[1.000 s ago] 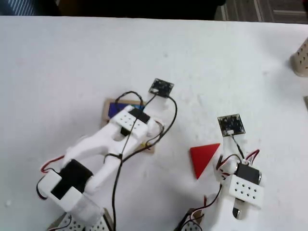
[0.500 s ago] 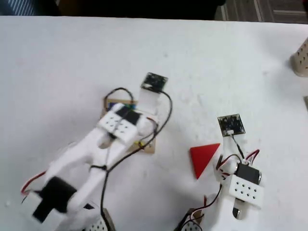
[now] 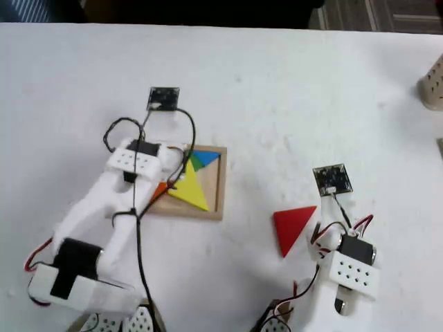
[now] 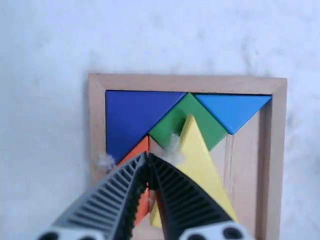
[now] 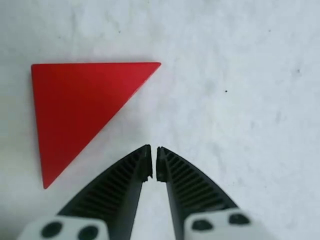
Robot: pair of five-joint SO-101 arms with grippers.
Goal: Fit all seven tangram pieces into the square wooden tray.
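White left arm [image 3: 104, 207] leans over the wooden tray [image 3: 221, 187], end effector [image 4: 148, 158] closed.

Your left arm [image 3: 104, 214] stretches from 7 o'clock toward 1 o'clock, with the left end effector [image 4: 148, 159] pinched closed. Your right arm [image 3: 351, 266] sits folded at 5 o'clock, its right end effector [image 5: 153, 164] closed too.

Right gripper [image 5: 151, 165], jaws closed with nothing between them, poised over the white table [image 5: 240, 75] just beside the red triangle [image 5: 70, 107].
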